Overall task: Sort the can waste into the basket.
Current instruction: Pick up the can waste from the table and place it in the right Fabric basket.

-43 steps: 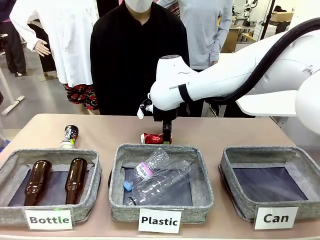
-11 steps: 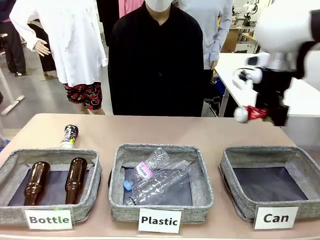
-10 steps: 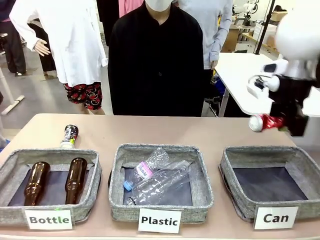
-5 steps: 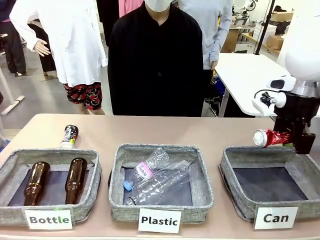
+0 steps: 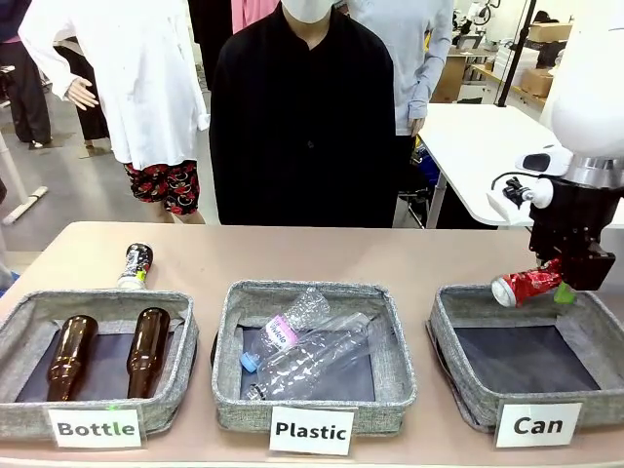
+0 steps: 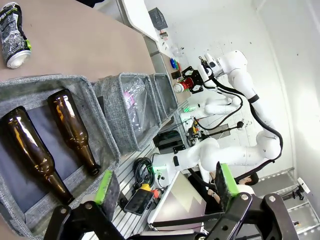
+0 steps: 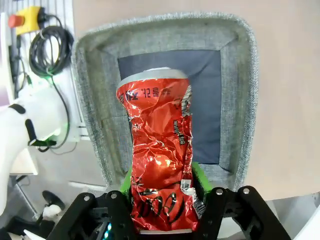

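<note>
My right gripper (image 5: 560,286) is shut on the crushed shiny red can (image 5: 524,286), holding it tilted just above the far rim of the grey "Can" basket (image 5: 445,327). In the right wrist view the red can (image 7: 159,160) sits between the green pads (image 7: 199,179), with the Can basket (image 7: 241,65) and its dark base straight below. The dark printed can (image 5: 136,263) lies on the table behind the "Bottle" basket (image 5: 183,322). My left gripper (image 6: 166,184) is open and holds nothing, off to the side of the Bottle basket (image 6: 102,127); the dark can (image 6: 14,34) lies beyond it.
Two brown bottles (image 5: 109,353) lie in the Bottle basket. The "Plastic" basket (image 5: 226,336) in the middle holds clear plastic bottles (image 5: 310,346). A person in black (image 5: 307,117) stands at the far side of the table.
My right arm lifted the red can from the table's far middle, carried it right and lowered it over the Can basket. The can now tilts downward.
</note>
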Controlling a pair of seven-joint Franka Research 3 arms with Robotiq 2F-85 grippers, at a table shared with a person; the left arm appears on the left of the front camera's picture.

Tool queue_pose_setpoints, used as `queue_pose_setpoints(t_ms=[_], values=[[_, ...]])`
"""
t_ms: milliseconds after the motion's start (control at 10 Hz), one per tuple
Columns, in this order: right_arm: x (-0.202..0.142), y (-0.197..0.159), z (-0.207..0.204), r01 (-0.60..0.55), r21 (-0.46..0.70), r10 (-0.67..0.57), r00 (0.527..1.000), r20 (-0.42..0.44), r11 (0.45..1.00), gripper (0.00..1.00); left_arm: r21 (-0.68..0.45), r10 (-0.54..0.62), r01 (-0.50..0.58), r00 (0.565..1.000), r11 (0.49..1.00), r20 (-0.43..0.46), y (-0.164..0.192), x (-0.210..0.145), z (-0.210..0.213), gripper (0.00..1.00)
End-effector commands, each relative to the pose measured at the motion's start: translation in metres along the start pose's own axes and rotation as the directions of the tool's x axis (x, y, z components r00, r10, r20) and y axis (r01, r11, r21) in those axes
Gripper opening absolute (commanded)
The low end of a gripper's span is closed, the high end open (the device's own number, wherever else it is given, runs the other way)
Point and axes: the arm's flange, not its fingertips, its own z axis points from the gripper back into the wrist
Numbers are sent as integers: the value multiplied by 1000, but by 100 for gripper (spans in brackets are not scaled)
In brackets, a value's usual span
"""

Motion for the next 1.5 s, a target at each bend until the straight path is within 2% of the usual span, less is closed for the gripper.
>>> queue_pose_setpoints(t_ms=[0, 400, 500, 600, 700, 800, 900, 1000, 1100, 1200, 1300, 1400], values=[[3, -4, 2, 43, 1, -43, 999, -8, 999, 100, -7, 11, -11, 1000, 1000, -6, -2, -2, 1, 100], [8, -9, 7, 103, 32, -104, 993, 46, 994, 100, -7, 11, -11, 1000, 1000, -6, -2, -2, 1, 100], [8, -11, 12, 164, 79, -176, 968, 181, 983, 100, -7, 11, -11, 1000, 1000, -6, -2, -2, 1, 100], [6, -12, 18, 226, 115, -252, 906, 341, 967, 100, -7, 11, -11, 1000, 1000, -6, -2, -2, 1, 100], [1, -10, 22, 270, 186, -328, 755, 568, 945, 100, -7, 11, -11, 1000, 1000, -6, -2, -2, 1, 100], [-8, -7, 24, 323, 305, -434, 491, 756, 896, 100, -7, 11, -11, 1000, 1000, -6, -2, -2, 1, 100], [-23, -10, 23, 398, 495, -569, 88, 817, 772, 100, -7, 11, -11, 1000, 1000, -6, -2, -2, 1, 100], [-35, -14, 14, 339, 697, -694, -153, 704, 632, 100, -7, 11, -11, 1000, 1000, -6, -2, -2, 1, 100], [-47, -15, 5, 265, 777, -724, -285, 629, 571, 100, -7, 11, -11, 1000, 1000, -6, -2, -2, 1, 100], [-57, -15, -1, 185, 839, -748, -385, 542, 513, 100, -7, 11, -11, 1000, 1000, -6, -2, -2, 1, 100], [-65, -15, -7, 109, 885, -760, -471, 447, 453, 100, -7, 11, -11, 1000, 1000, -6, -2, -2, 1, 100], [-68, -18, -9, 60, 914, -765, -527, 370, 401, 100, -7, 11, -11, 1000, 1000, -6, -2, -2, 1, 100]])
